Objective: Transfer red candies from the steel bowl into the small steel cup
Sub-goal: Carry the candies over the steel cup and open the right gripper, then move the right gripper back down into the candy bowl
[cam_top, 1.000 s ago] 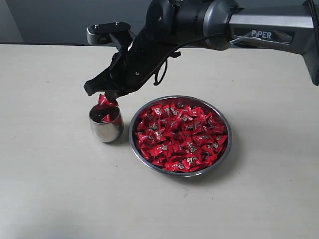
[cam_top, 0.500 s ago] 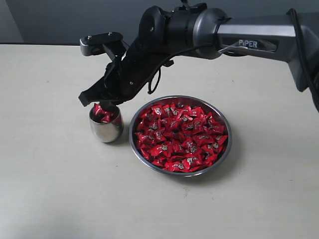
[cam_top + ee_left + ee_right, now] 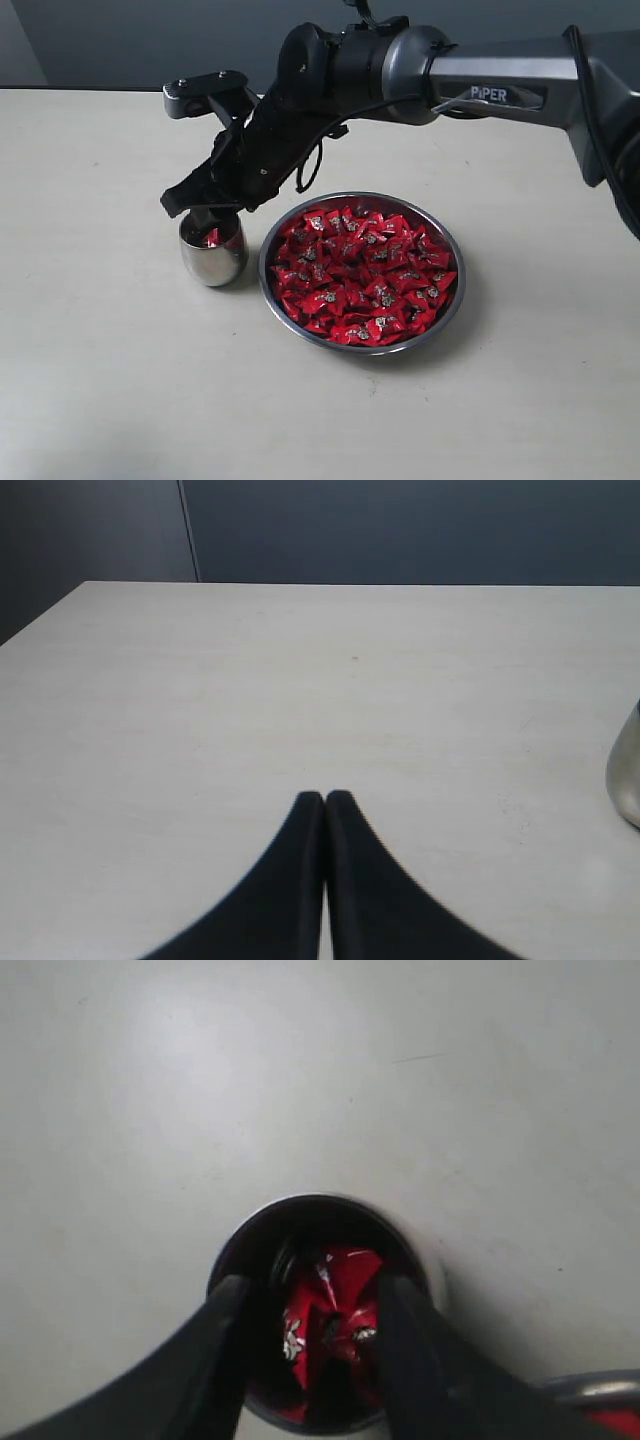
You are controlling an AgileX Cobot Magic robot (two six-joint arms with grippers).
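Observation:
The small steel cup (image 3: 211, 262) stands just left of the steel bowl (image 3: 452, 300), which is heaped with red candies (image 3: 362, 272). My right gripper (image 3: 207, 214) reaches across and hovers right over the cup's mouth. In the right wrist view its fingers (image 3: 222, 1325) are spread open either side of the cup (image 3: 318, 1201). A few red candies (image 3: 335, 1305) lie loose inside the cup, between the fingers. My left gripper (image 3: 325, 798) is shut and empty over bare table, with the cup's side (image 3: 627, 780) at the picture's edge.
The pale table (image 3: 120, 380) spreads around the cup and the bowl. A dark wall runs behind its far edge. The right arm's body (image 3: 360, 70) hangs over the space behind the bowl. A piece of the bowl's rim (image 3: 590, 1388) shows in the right wrist view.
The candies that the right gripper held above the cup a second ago now lie inside it. The gripper dropped to the cup's mouth and opened.

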